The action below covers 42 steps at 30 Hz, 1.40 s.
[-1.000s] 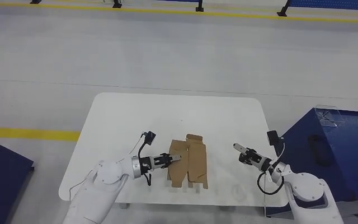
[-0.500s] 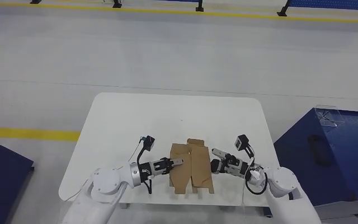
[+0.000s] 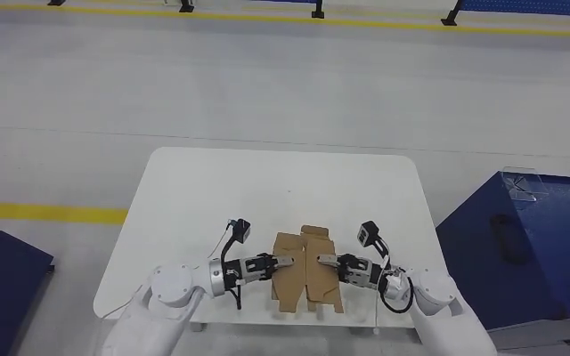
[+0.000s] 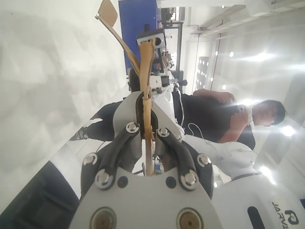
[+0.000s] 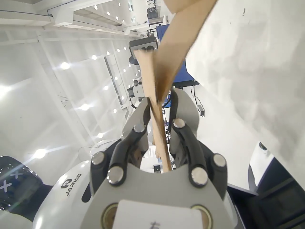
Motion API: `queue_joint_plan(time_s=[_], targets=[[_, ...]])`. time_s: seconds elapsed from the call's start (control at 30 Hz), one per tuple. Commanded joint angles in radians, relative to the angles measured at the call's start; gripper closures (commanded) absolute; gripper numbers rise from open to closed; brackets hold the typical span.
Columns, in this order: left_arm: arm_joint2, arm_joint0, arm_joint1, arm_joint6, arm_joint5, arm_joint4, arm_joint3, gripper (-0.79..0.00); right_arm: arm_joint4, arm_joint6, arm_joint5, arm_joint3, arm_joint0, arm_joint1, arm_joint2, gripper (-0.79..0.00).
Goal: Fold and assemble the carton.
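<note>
Cardboard carton [image 3: 305,283], clamped by left end effector [image 3: 283,261] from 9 o'clock with right end effector [image 3: 322,260] closing on it from 3, likely needs spreading open next.

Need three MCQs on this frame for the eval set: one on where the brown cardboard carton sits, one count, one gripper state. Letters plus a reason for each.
1. Where is the flat brown cardboard carton on the white table?
A) far corner
B) middle of the near edge
C) hanging off one side

2. How many grippers are at the carton?
A) none
B) one
C) two

3. The left gripper is:
A) open, away from the carton
B) shut on the carton's edge
C) shut on nothing

Key:
1. B: the top view shows it by the near edge, between the arms.
2. C: the left gripper and the right gripper are at its opposite edges.
3. B: the left wrist view shows it clamped on the cardboard.
</note>
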Motion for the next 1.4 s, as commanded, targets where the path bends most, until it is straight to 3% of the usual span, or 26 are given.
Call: queue_joint_plan(time_s=[0.0, 0.3, 0.5, 0.6, 0.8, 1.07, 1.23, 1.37], targets=[[-0.014, -0.005, 0.001, 0.005, 0.0, -0.037, 0.028, -0.785, 0.012, -0.005, 0.0, -0.005, -0.004, 0.001, 0.001, 0.0], [-0.209, 0.057, 0.043, 0.039, -0.031, 0.004, 0.055, -0.785, 0.017, -0.023, 0.006, -0.01, -0.01, 0.006, 0.021, 0.0], [-0.235, 0.08, 0.053, 0.081, -0.039, 0.087, 0.05, -0.785, -0.008, -0.048, -0.007, -0.016, -0.011, 0.008, 0.028, 0.0], [-0.235, 0.08, 0.053, 0.081, -0.039, 0.087, 0.05, -0.785, 0.056, -0.12, -0.13, -0.113, 0.007, 0.008, 0.093, 0.0], [-0.235, 0.08, 0.053, 0.081, -0.039, 0.087, 0.05, -0.785, 0.123, -0.153, -0.403, -0.379, 0.011, 0.006, 0.163, 0.0], [-0.235, 0.08, 0.053, 0.081, -0.039, 0.087, 0.05, -0.785, -0.048, -0.191, -0.637, -0.589, 0.036, -0.001, 0.112, 0.0], [-0.235, 0.08, 0.053, 0.081, -0.039, 0.087, 0.05, -0.785, -0.048, -0.238, -0.644, -0.583, 0.035, -0.004, 0.073, 0.0], [-0.235, 0.08, 0.053, 0.081, -0.039, 0.087, 0.05, -0.785, 0.174, -0.261, -0.481, -0.552, 0.027, -0.005, 0.017, 0.0]])
